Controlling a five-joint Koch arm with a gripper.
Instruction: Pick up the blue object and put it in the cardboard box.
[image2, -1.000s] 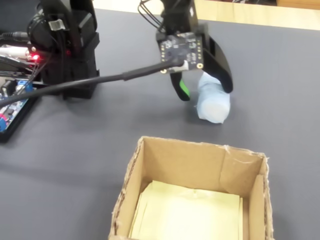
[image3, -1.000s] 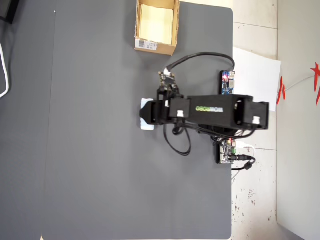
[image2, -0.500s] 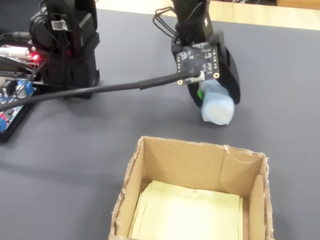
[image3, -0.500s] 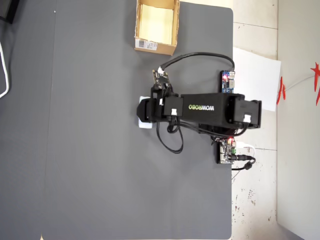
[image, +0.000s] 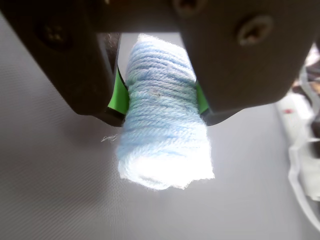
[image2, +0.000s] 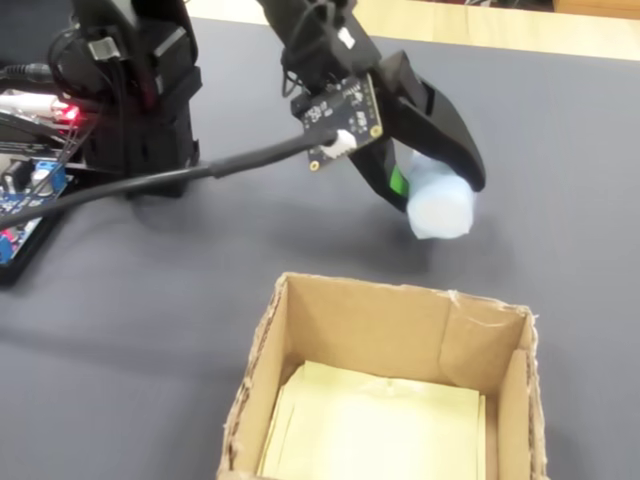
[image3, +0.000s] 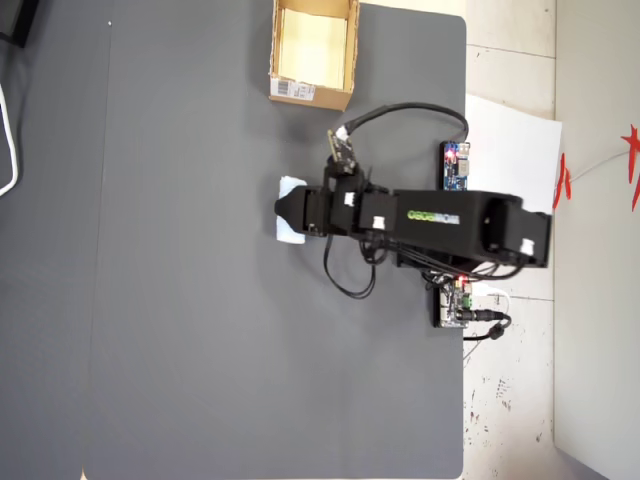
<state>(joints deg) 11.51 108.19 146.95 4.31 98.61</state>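
Observation:
The blue object (image: 162, 125) is a pale blue roll of yarn, squeezed between the green-padded jaws of my gripper (image: 159, 100). In the fixed view the gripper (image2: 425, 190) holds the roll (image2: 440, 208) off the dark mat, beyond the far wall of the cardboard box (image2: 400, 320). The box stands open with a pale yellowish inside. From overhead the roll (image3: 289, 222) peeks out above and below the gripper's tip, and the box (image3: 311, 90) sits at the mat's top edge with a white label on its flap.
The arm's base and a blue circuit board (image3: 456, 165) with cables stand at the right edge of the dark grey mat (image3: 200, 300) in the overhead view. A black cable (image2: 150, 185) runs across the mat in the fixed view.

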